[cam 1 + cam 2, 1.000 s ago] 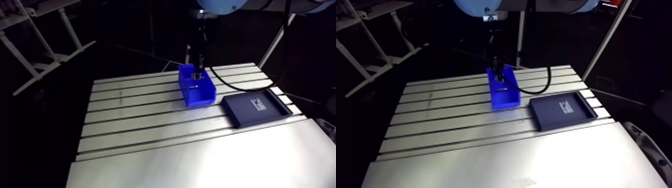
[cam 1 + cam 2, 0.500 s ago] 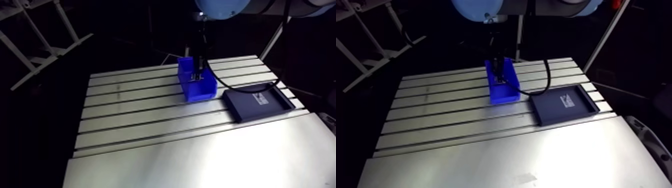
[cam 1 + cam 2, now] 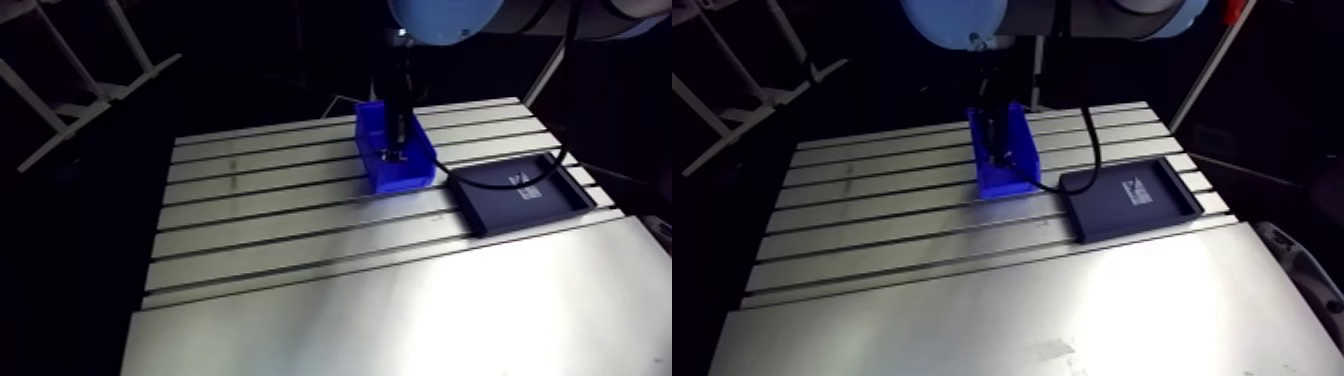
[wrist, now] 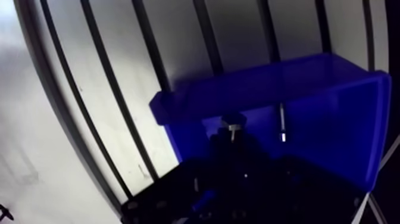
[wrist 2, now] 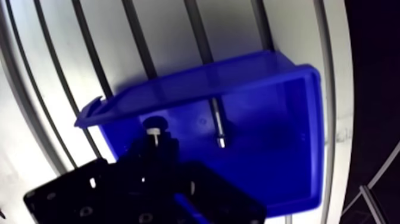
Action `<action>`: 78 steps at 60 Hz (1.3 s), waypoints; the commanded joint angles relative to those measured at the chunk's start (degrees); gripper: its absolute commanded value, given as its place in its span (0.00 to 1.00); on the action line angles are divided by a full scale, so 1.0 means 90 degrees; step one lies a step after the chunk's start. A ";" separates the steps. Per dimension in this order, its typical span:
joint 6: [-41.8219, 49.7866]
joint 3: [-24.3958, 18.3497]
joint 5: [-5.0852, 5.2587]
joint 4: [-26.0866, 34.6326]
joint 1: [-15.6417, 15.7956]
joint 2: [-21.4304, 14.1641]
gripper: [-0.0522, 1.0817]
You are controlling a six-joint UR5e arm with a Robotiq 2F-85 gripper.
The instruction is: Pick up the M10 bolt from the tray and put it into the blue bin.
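Observation:
The blue bin stands on the slotted table, open side up. My gripper hangs over the bin's inside, near one side wall. Its dark fingers stand close together, shut on a dark-headed M10 bolt that sticks out past their tips. A thin shiny bolt lies loose on the bin's floor, beside the gripper. In the arm view the gripper reaches down into the bin. The dark tray lies to the right of the bin, with only a white label showing in it.
The slotted aluminium table stretches left of the bin, and a smooth plate covers its near part. A black cable droops from the wrist across the tray.
The arm view has shifted with the arm. My gripper has come down lower and toward the bin's near end; bin and tray have stayed put.

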 commanded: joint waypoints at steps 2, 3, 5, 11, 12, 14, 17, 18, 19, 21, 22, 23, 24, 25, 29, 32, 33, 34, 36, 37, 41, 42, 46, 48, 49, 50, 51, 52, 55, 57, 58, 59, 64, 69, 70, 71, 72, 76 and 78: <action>0.0007 -0.0003 0.0008 -0.0029 -0.0004 0.0076 0.95; 0.0007 -0.0003 0.0000 -0.0065 -0.0004 0.0110 0.95; 0.0007 -0.0003 -0.0001 -0.0104 -0.0004 0.0140 0.95; 0.0007 -0.0005 -0.0001 -0.0159 -0.0004 0.0165 0.93; 0.0007 -0.0004 -0.0001 -0.0168 -0.0004 0.0165 0.93; 0.0007 -0.0012 -0.0001 -0.0185 -0.0004 0.0165 0.93; 0.0007 -0.0013 -0.0010 -0.0205 0.0005 0.0165 0.92; 0.0007 -0.0013 -0.0003 -0.0208 -0.0002 0.0174 0.92; 0.0007 -0.0013 -0.0003 -0.0208 -0.0002 0.0174 0.92; 0.0016 -0.0021 -0.0001 -0.0216 0.0005 0.0175 0.89; 0.0017 -0.0023 -0.0001 -0.0234 0.0006 0.0175 0.88; 0.0017 -0.0023 -0.0001 -0.0245 0.0006 0.0175 0.88; 0.0017 -0.0023 -0.0001 -0.0245 0.0006 0.0175 0.88; 0.0017 -0.0023 -0.0001 -0.0264 0.0006 0.0192 0.87; 0.0016 -0.0023 -0.0001 -0.0285 0.0005 0.0249 0.85; 0.0017 -0.0023 -0.0001 -0.0286 0.0006 0.0261 0.83; 0.0017 -0.0023 -0.0001 -0.0286 0.0006 0.0271 0.82; 0.0017 -0.0023 -0.0001 -0.0286 0.0006 0.0271 0.82; 0.0017 -0.0023 -0.0001 -0.0286 0.0006 0.0272 0.80; 0.0017 -0.0023 -0.0001 -0.0295 0.0006 0.0273 0.77; 0.0043 -0.0023 -0.0001 -0.0296 0.0006 0.0273 0.73; 0.0079 -0.0023 0.0007 -0.0296 0.0006 0.0273 0.70; 0.0113 -0.0031 0.0008 -0.0296 0.0006 0.0273 0.67; 0.0115 -0.0041 0.0008 -0.0296 0.0006 0.0273 0.65; 0.0115 -0.0041 0.0008 -0.0296 0.0006 0.0273 0.65; 0.0115 -0.0042 0.0008 -0.0296 0.0006 0.0273 0.64; 0.0115 -0.0042 0.0008 -0.0296 0.0006 0.0273 0.64; 0.0115 -0.0042 0.0017 -0.0296 -0.0002 0.0273 0.63; 0.0115 -0.0051 0.0018 -0.0296 -0.0003 0.0273 0.62; 0.0115 -0.0052 0.0018 -0.0296 -0.0004 0.0273 0.61; 0.0115 -0.0052 0.0018 -0.0296 -0.0004 0.0273 0.61; 0.0123 -0.0052 0.0018 -0.0304 -0.0004 0.0273 0.60; 0.0115 -0.0052 0.0018 -0.0296 -0.0004 0.0263 0.58; 0.0115 -0.0052 0.0018 -0.0296 -0.0004 0.0253 0.56; 0.0115 -0.0061 0.0018 -0.0288 -0.0004 0.0245 0.56; 0.0115 -0.0061 0.0018 -0.0288 -0.0004 0.0245 0.56; 0.0115 -0.0062 0.0018 -0.0287 -0.0004 0.0235 0.54; 0.0097 -0.0080 0.0027 -0.0286 -0.0004 0.0224 0.51; 0.0096 -0.0081 0.0019 -0.0286 -0.0004 0.0216 0.50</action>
